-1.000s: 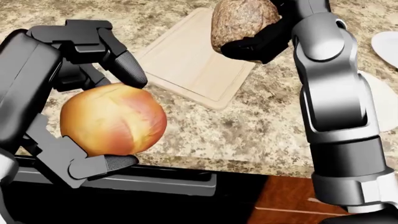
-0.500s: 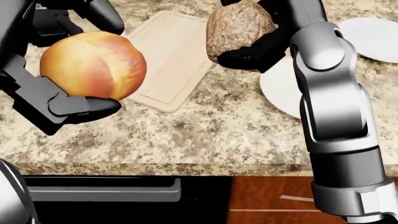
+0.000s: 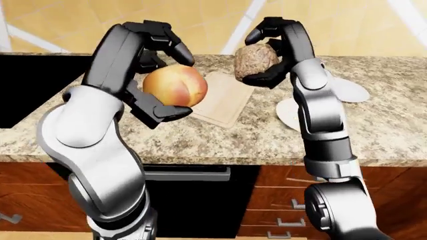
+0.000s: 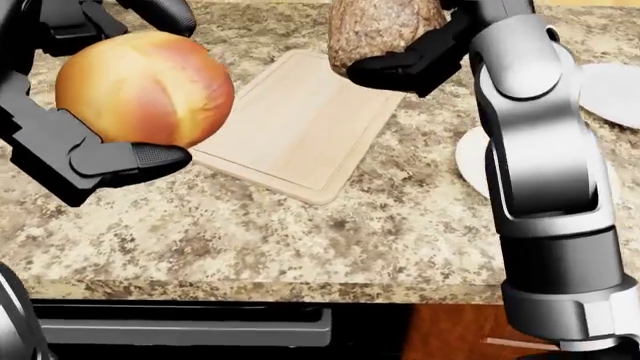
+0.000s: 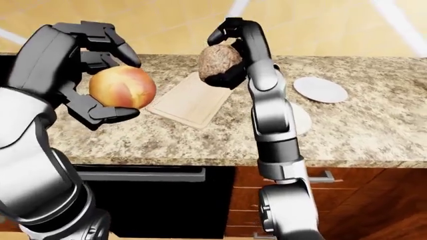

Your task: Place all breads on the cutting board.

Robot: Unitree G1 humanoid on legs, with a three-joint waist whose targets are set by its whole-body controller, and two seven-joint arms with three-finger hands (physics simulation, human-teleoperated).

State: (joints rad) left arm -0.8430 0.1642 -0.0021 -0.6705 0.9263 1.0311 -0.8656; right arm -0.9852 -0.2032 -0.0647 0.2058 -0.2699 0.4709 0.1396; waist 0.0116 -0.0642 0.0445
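My left hand [image 4: 95, 90] is shut on a round golden-orange bread roll [image 4: 145, 86], held above the counter at the left of the head view. My right hand [image 4: 400, 45] is shut on a brown speckled bread loaf [image 4: 380, 26], raised over the top right corner of the pale wooden cutting board [image 4: 300, 124]. The board lies bare on the granite counter [image 4: 300, 232] between the two hands.
Two white plates lie to the right of the board: one [image 5: 321, 89] farther right, one [image 3: 286, 112] partly behind my right forearm. A dark appliance front with a handle [image 3: 186, 174] sits below the counter edge, wooden drawers [image 3: 280, 200] beside it.
The camera has shifted, so the board now sits more central. Both hands keep their breads; the brown loaf has risen towards the top of the head view.
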